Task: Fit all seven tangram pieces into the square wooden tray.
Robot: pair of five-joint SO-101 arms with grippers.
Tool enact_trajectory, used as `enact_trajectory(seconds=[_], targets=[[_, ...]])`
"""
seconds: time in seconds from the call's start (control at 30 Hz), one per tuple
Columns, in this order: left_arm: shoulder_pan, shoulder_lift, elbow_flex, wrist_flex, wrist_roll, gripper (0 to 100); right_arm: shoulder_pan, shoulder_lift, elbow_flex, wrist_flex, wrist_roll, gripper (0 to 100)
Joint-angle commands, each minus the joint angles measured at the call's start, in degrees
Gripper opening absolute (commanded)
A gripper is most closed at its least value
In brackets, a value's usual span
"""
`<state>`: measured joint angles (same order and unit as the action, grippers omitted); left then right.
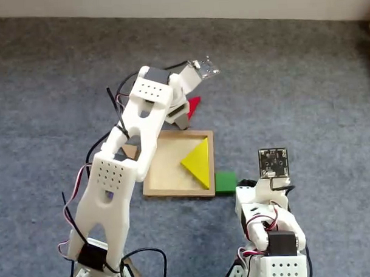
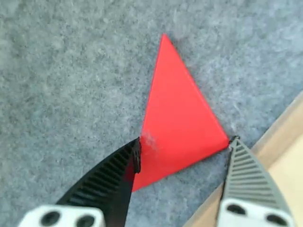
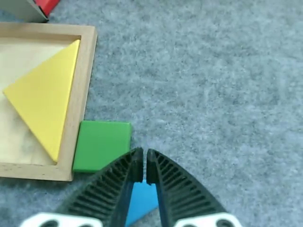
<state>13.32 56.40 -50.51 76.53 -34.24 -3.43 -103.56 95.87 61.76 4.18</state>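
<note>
A red triangle [image 2: 182, 125] lies flat on the grey carpet just beyond the far edge of the square wooden tray [image 1: 149, 189]. My left gripper [image 2: 184, 144] is shut on it, the black finger [image 2: 116, 182] on one edge and the grey finger [image 2: 246, 172] at a corner. Inside the tray, against its right wall, lies a yellow triangle [image 1: 199, 162]. A green square [image 3: 102, 144] rests on the carpet against the tray's near right corner. My right gripper [image 3: 144, 165] hangs shut just right of the green square, above a blue piece [image 3: 142, 201] on the carpet.
The left arm [image 1: 133, 146] stretches over the left half of the tray and hides that part. Open carpet lies to the right of the tray and beyond it. A pale wall edge runs along the far side.
</note>
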Motion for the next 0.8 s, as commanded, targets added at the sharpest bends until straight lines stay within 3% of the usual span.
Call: enact_trajectory(seconds=[0.0,0.77], targets=[[1.1,1.19,-6.11,2.37,-0.35,29,0.57,-0.31,5.23,-0.75,0.62,2.9],[1.19,2.51,-6.9,5.45,-0.18,28,0.57,-0.31,5.23,-0.75,0.62,2.9]])
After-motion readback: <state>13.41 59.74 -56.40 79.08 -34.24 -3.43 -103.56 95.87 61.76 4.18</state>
